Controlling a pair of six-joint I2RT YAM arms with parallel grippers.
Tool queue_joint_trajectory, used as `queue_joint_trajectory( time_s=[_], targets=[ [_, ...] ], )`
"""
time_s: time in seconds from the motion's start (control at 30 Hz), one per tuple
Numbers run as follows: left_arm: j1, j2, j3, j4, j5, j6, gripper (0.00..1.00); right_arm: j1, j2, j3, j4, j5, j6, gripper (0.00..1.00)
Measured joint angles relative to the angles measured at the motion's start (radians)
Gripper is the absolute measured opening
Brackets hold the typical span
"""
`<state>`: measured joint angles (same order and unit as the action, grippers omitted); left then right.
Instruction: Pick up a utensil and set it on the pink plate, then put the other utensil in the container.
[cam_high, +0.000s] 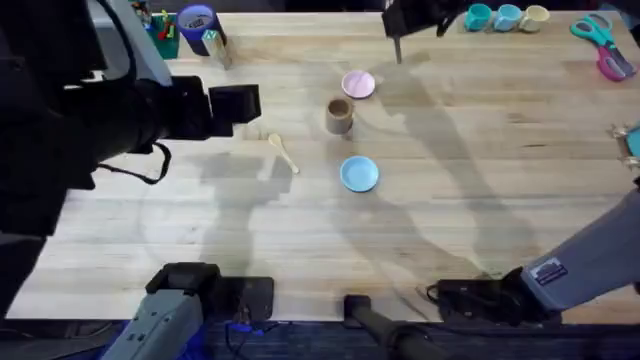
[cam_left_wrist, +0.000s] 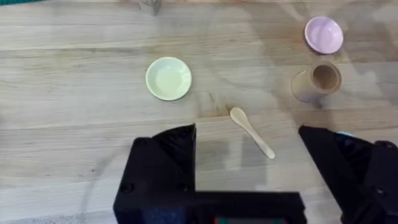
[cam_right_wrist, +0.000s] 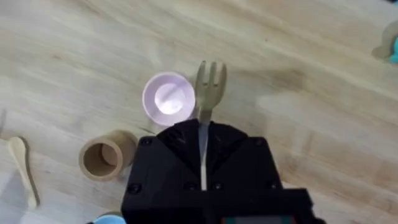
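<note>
Wooden fork (cam_right_wrist: 209, 84) clamped in right gripper (cam_right_wrist: 203, 134), held beside pink plate (cam_right_wrist: 168, 98); release off-centre risks miss. Left gripper (cam_left_wrist: 249, 146) jaws apart above spoon (cam_left_wrist: 251, 131).

Wooden table (cam_high: 480, 200): plates, tan cup (cam_high: 339, 115), spoon (cam_high: 283, 152)

Lab-style test bench: pale wooden table (cam_high: 480, 200), toy dishes, scissors (cam_high: 598, 32), marker cup (cam_high: 196, 24).
</note>
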<state>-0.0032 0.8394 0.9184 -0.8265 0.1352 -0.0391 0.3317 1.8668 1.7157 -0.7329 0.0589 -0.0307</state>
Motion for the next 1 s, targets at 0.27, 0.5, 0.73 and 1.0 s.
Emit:
queue_joint_trajectory(
  time_s=[0.27,0.5,0.73,1.0],
  targets=[
    [0.0,0.0,0.0,0.0,0.0,0.0,0.992,0.0,0.03,0.08,0.008,0.0,0.0,0.028],
    [0.0,0.0,0.0,0.0,0.0,0.0,0.992,0.0,0.141,0.162,0.01,-0.043,0.021,0.029],
    [0.0,0.0,0.0,0.0,0.0,0.0,0.992,0.006,0.2,0.187,-0.015,-0.068,0.035,0.029],
    [0.0,0.0,0.0,0.0,0.0,0.0,0.992,0.016,0.262,0.187,-0.024,-0.076,0.034,0.029]
  ],
)
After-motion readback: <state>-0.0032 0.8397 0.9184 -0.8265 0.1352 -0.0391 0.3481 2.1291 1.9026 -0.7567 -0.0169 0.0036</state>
